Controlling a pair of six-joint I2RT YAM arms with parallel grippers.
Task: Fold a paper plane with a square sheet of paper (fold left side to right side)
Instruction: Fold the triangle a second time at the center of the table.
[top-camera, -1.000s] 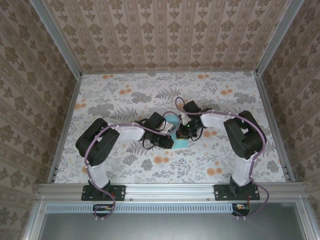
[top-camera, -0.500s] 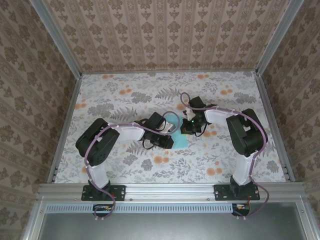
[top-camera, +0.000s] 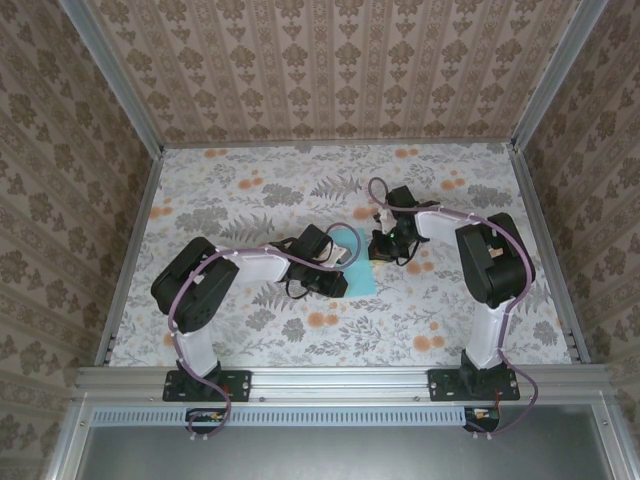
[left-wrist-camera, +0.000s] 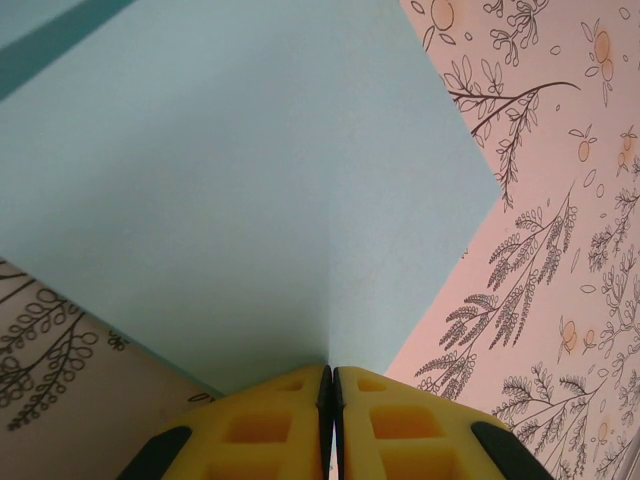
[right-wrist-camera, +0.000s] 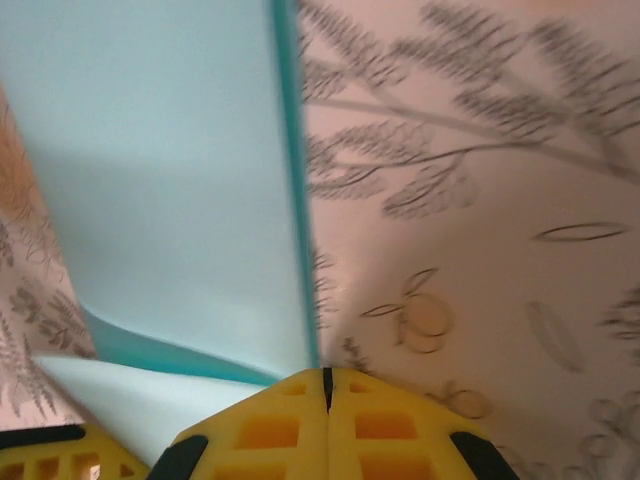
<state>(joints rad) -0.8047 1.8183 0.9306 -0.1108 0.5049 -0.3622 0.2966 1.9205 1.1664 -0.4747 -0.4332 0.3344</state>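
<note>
Mid-table (top-camera: 250, 190), between the two wrists, lies the paper (top-camera: 356, 270), cyan, partly folded, its left part under the left gripper (top-camera: 340, 273). The right gripper (top-camera: 381, 247) sits just beside the paper's far right corner.

Left wrist view: left gripper (left-wrist-camera: 330, 372) has its yellow fingers close together, a small gap between them. The paper (left-wrist-camera: 250, 180) runs down into the gap between them, but it is not pinched. A faint crease runs up the sheet from the fingertips. The floral table (left-wrist-camera: 560, 200) shows right and lower left.

Right wrist view: right gripper (right-wrist-camera: 325, 375) is fully closed. The paper (right-wrist-camera: 150, 150) is on the left and its dark cyan edge comes down to the fingertips. Cannot tell if that edge is gripped or just touching. A lifted flap runs lower left toward another yellow finger (right-wrist-camera: 45, 455). The table (right-wrist-camera: 480, 150) is on the right, blurred.
</note>
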